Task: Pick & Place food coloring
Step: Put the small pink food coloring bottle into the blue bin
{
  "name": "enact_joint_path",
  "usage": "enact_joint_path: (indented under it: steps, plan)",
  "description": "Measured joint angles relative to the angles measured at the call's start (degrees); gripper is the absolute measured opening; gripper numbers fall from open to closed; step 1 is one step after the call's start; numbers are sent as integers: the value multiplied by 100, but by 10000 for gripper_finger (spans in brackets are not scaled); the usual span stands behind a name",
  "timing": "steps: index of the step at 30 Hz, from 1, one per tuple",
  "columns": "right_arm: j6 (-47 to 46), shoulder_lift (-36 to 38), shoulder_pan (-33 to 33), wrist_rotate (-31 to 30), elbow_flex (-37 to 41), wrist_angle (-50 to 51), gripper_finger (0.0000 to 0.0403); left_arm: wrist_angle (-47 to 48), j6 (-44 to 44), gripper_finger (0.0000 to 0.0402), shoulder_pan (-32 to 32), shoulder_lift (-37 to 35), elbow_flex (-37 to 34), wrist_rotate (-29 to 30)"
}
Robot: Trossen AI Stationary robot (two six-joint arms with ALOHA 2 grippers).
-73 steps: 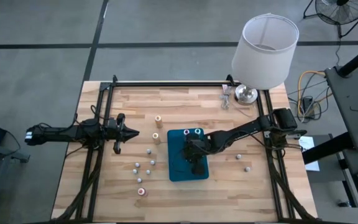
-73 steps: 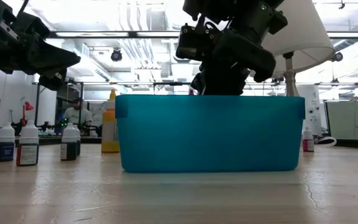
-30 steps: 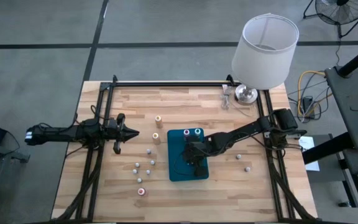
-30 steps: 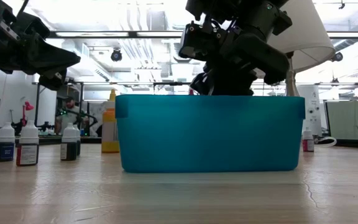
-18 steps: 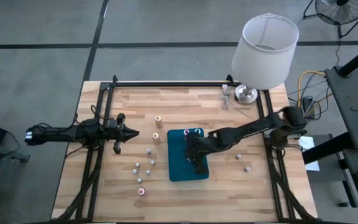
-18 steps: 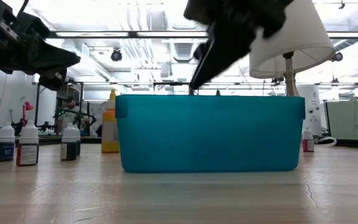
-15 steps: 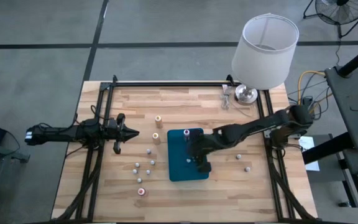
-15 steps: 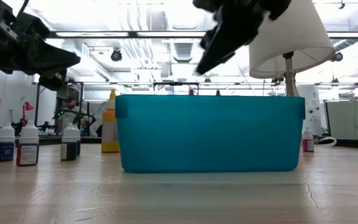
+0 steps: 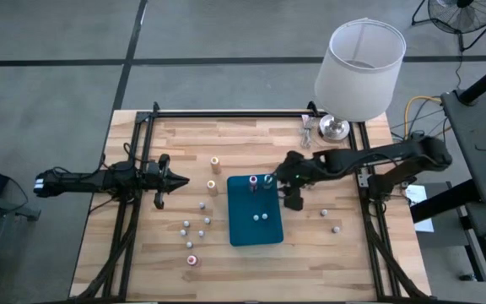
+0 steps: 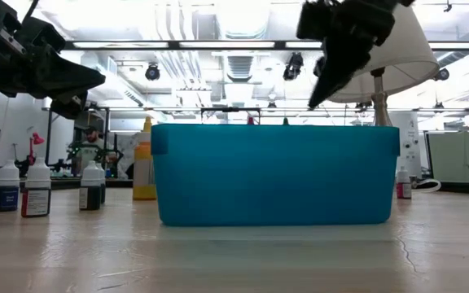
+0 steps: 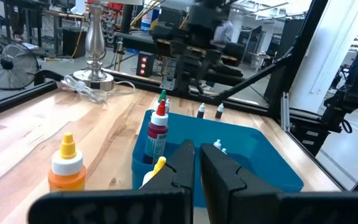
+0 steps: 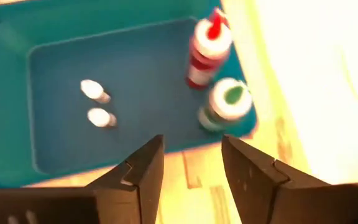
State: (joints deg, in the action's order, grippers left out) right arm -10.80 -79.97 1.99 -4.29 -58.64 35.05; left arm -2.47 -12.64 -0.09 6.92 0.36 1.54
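Since a second ago the right gripper (image 9: pixel 292 191) has lifted out of the teal rectangular plastic tray (image 9: pixel 240 235) and drawn back toward the right; it now hangs above the tray's far right corner. Its dark arm runs in from the table's right edge. In the right wrist view its two fingers (image 12: pixel 143 168) stand apart with nothing between them: released.

Left gripper (image 9: pixel 178 180) waits over the left half of the light wooden table (image 9: pixel 251 135), pointing toward the tray. Its fingers (image 11: pixel 180 163) are pressed together, holding nothing.

Tray contents: two small whitish-capped food coloring bottles (image 9: pixel 261 216) sit side by side on the floor near the middle. Two taller bottles stand at the far end, one with a red top (image 12: pixel 208 45) and one with a green top (image 12: pixel 227 102).

Outside the tray: an orange-topped bottle (image 9: pixel 214 161) stands on the table left of the tray's far end, with another pale bottle (image 9: pixel 212 187) just nearer. A loose group of small whitish-grey bottles (image 9: pixel 201 221) stands left of the tray, with a magenta-topped one (image 9: pixel 191 260) nearest the front edge. Two more small bottles (image 9: pixel 335 228) stand right of the tray.

A table lamp with a white shade (image 9: pixel 359 67) stands at the far right corner.
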Motion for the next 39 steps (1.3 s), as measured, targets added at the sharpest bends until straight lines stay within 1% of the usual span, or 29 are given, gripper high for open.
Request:
enact_joint_path:
  steps: [6, 10, 16, 23, 32, 36, 39]
  plan:
    - [-352, 480, -259, -23, 500, 442, 162, 0, 0, 0, 2, 0, 0, -2]
    - [-631, 656, -429, -23, 638, 715, 169, 1, 1, 0, -1, 0, -1, 0]
    - [-730, 713, -602, -28, 638, 976, 181, -3, 1, 0, -1, 0, -2, 0]
    - [-740, 921, -604, 7, 563, 1040, 187, -3, 0, 0, 0, 0, -2, 0]
    - [-898, 1469, -647, 328, 562, 1980, 187, -1, 1, 0, 1, 0, -2, 0]
    - [-1061, 1633, -794, 355, 563, 2326, 187, -1, 0, 0, 0, 0, -1, -1]
    - [-1265, 1738, -953, 517, 563, 2382, 187, -1, 0, 0, 1, 0, -1, -1]
